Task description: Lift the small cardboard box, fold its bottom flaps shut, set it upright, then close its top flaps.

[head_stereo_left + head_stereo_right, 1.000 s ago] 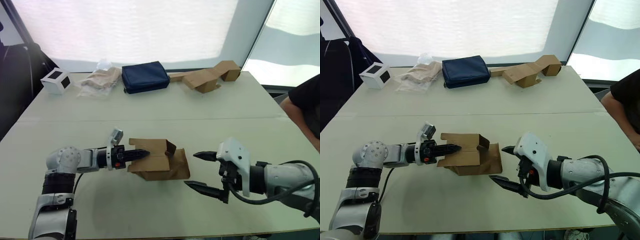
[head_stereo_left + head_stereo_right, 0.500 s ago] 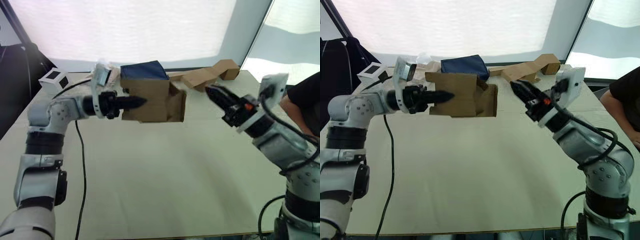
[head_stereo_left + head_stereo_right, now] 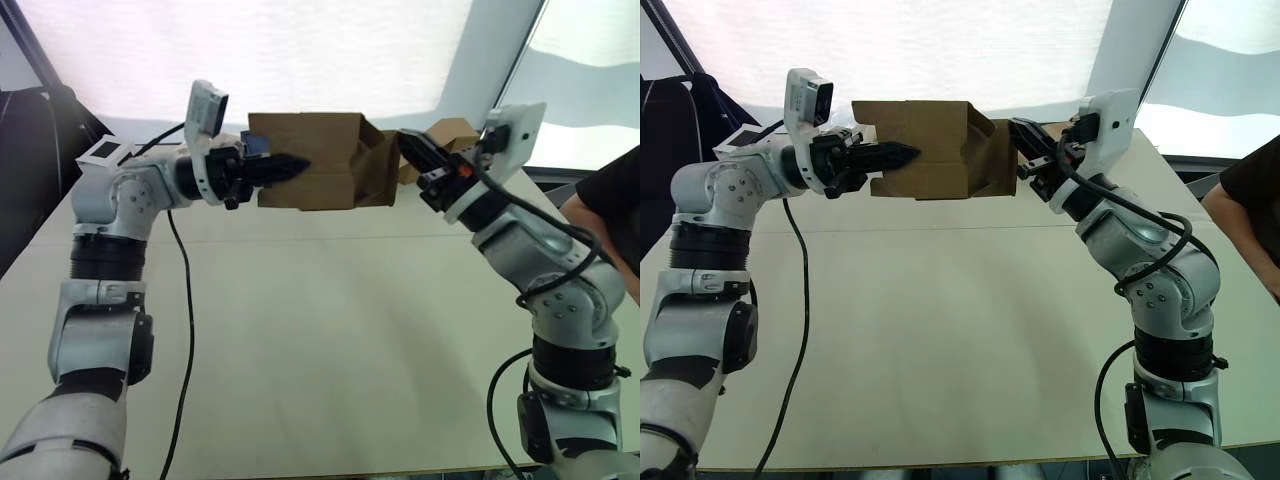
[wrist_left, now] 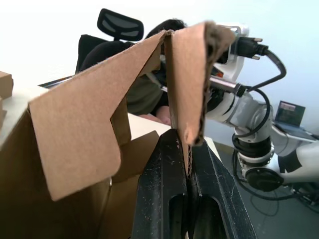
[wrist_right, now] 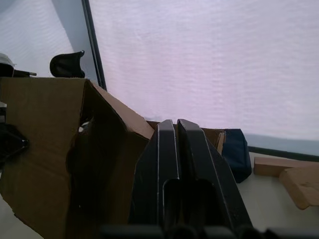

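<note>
A: From the head views, the box (image 3: 318, 160) is seen lifted well above the desk (image 3: 330, 330), so the lift can be judged done. It is held by the left tool (image 3: 290, 166), clamped on a side panel.

B: And the right tool (image 3: 1023, 137)?

A: Brought to the box's open right end, at the flaps (image 3: 385, 172). No flap is seen folded shut; folding, setting upright and closing the top are judged still to come.

B: Left wrist view?

A: Black ridged fingers (image 4: 167, 194) are pinched on raw corrugated edge, matte brown.

B: Right wrist view?

A: Its two fingers (image 5: 167, 169) are pressed together, nothing held between; a creased flap hangs ajar beside them.
</note>
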Motion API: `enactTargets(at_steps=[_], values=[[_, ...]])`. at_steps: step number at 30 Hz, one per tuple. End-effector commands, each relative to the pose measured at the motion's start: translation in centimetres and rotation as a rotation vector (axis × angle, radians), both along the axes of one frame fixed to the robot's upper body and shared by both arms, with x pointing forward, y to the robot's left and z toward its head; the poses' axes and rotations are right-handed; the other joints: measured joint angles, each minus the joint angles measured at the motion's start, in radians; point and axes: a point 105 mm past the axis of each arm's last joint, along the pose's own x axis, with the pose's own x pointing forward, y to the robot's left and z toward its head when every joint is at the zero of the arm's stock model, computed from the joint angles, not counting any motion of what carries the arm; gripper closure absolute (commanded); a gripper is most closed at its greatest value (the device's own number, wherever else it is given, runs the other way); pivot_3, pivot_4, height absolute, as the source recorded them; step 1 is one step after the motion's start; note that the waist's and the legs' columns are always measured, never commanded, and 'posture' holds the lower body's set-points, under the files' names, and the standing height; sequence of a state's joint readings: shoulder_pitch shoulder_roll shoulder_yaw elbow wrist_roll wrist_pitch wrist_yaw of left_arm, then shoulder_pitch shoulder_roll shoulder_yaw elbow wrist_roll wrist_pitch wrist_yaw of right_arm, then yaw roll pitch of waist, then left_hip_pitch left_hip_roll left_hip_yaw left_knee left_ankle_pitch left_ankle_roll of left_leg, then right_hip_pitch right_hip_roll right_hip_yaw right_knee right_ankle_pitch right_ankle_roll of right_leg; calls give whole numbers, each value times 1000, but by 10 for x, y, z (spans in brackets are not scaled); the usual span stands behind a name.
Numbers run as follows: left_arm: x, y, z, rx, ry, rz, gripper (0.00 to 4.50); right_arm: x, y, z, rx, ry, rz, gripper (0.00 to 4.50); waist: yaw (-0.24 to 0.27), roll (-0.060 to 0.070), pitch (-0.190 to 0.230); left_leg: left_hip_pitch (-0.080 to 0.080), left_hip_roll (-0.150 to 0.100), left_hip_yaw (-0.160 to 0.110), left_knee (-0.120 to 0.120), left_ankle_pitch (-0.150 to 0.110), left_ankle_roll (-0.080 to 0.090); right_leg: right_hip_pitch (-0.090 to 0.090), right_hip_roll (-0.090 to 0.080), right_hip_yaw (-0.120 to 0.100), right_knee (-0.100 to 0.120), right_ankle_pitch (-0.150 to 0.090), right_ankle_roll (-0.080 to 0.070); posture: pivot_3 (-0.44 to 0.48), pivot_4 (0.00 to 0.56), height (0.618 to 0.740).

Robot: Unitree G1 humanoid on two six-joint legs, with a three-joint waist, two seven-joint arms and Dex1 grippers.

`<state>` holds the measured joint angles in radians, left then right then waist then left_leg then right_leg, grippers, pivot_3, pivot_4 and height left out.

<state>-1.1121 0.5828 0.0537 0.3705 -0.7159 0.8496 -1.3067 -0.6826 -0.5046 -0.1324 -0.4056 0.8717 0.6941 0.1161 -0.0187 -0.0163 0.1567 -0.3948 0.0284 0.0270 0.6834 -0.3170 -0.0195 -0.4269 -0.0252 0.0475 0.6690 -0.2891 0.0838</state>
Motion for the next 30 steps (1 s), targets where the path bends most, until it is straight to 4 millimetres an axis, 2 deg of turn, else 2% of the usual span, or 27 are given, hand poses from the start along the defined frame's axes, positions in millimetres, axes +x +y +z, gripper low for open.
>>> enactTargets(at_steps=[1,12,20,25,30], values=[[-13,-2,12,-8,-51,-44,4500,-11,16,11,-29,-63,78,4393,-1,0,0,0,0,0,0,0,0,0,0,0,0,0,0,0,150,740],[-23,-5,9,-3,-6,-89,4500,-26,38,8,-67,-57,226,4393,-1,0,0,0,0,0,0,0,0,0,-1,0,0,0,0,0,150,740],[-26,-8,7,1,2,-107,4500,-29,42,6,-75,-61,260,4393,0,0,0,0,0,0,0,0,0,0,-1,0,0,0,0,0,150,740],[-21,-7,7,-2,0,-80,4500,-34,35,5,-91,-68,253,4393,0,0,0,0,0,0,0,0,0,0,-1,0,0,0,0,0,150,740],[-17,-3,7,-6,-1,-57,4500,-49,3,9,-106,-45,256,4393,6,0,0,-1,0,-1,0,0,0,0,-1,0,0,0,0,0,150,740]])
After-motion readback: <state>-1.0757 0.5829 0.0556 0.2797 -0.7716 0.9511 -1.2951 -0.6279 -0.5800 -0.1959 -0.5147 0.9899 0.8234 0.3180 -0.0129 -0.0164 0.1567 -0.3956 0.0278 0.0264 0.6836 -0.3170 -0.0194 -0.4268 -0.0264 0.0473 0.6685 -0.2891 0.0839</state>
